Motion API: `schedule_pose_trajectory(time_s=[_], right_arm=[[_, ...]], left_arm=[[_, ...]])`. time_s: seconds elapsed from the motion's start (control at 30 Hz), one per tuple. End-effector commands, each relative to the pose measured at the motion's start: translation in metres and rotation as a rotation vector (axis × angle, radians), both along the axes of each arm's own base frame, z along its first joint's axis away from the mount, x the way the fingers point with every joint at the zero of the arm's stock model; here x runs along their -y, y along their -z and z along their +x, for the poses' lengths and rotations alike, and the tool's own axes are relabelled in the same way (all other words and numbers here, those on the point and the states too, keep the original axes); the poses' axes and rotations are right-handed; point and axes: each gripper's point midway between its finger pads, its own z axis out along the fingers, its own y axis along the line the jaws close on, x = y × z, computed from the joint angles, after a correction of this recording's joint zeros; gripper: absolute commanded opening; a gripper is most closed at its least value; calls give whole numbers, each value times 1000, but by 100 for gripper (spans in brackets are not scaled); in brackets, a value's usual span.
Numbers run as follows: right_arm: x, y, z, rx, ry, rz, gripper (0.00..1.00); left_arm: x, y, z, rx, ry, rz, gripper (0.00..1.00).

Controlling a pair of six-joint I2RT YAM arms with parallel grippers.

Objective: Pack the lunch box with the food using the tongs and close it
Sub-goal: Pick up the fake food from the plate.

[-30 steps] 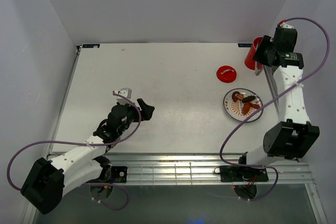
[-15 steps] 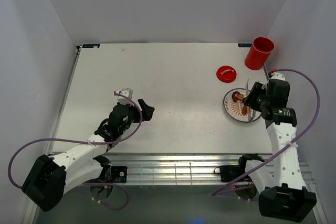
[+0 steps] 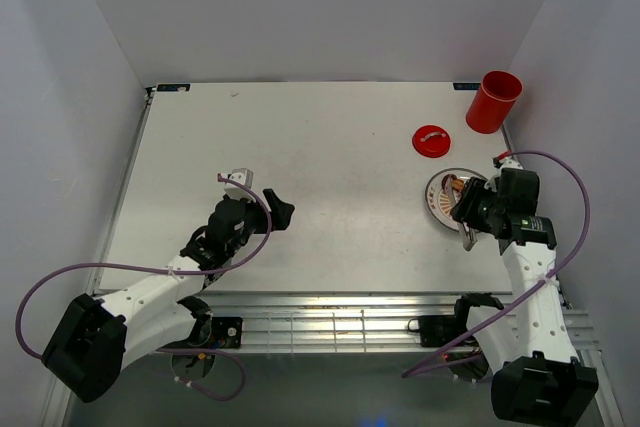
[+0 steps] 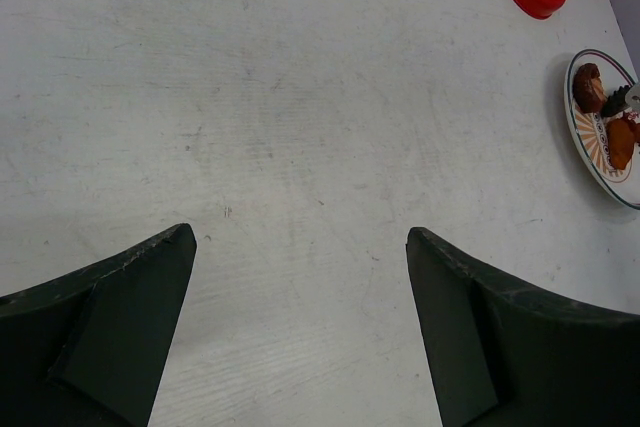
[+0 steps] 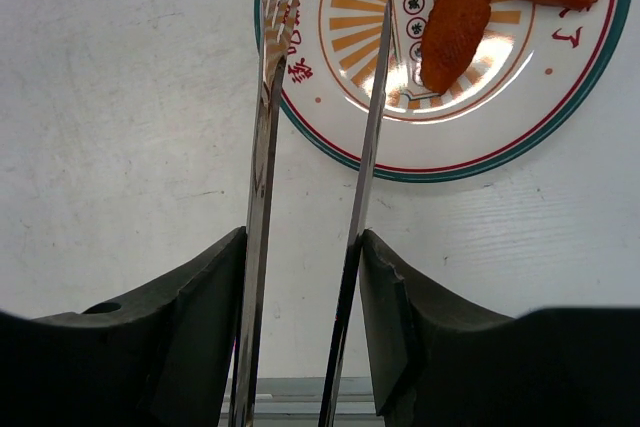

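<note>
- Top view: the lunch box (image 3: 494, 102) stands upright and open-mouthed at the far right corner of the table (image 3: 300, 147). Its lid (image 3: 431, 140) lies flat a little nearer and to the left, not touching it, and I judge it is left off so that food can go in first.
- The right gripper (image 3: 470, 215) hangs over the near-right part of the plate (image 3: 433, 197); what it carries is hard to make out from above.
- The left gripper (image 3: 277, 210) sits left of centre, well apart from everything, probably kept clear until the lid needs handling.
- Left wrist view: the left gripper's fingers (image 4: 150, 277) are spread wide with only bare table between them, so it is released and empty. The plate and the red lid show far off to the right.
- Right wrist view: the right gripper is clenched on the tongs (image 5: 262, 197). A slim silver arm lies against each finger's inner face, held partly squeezed so the tips stay a little apart.
- The tips reach over the plate's left part, near the food (image 5: 455, 27). One tip is by a dark piece at the frame's edge, with the orange-brown strips to the right. No piece looks pinched yet, so this reads as lining up for a pick.
</note>
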Motion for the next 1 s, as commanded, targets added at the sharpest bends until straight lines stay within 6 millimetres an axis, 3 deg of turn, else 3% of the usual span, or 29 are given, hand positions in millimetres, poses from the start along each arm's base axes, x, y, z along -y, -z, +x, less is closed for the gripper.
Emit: schedule_pose_trajectory(time_s=[0.0, 0.17, 0.33, 0.67, 0.97], right_arm=[[-7, -15, 18, 59, -73, 9, 53], [-11, 1, 26, 6, -103, 31, 52], [-6, -8, 33, 42, -95, 0, 51], [-4, -2, 47, 41, -105, -16, 50], [-7, 19, 49, -3, -133, -20, 49]], left_arm=[[4, -16, 5, 40, 5, -18, 97], [4, -18, 5, 45, 4, -18, 97], [3, -17, 6, 43, -3, -16, 97], [3, -17, 5, 42, -3, -15, 97], [4, -14, 8, 28, -3, -6, 97]])
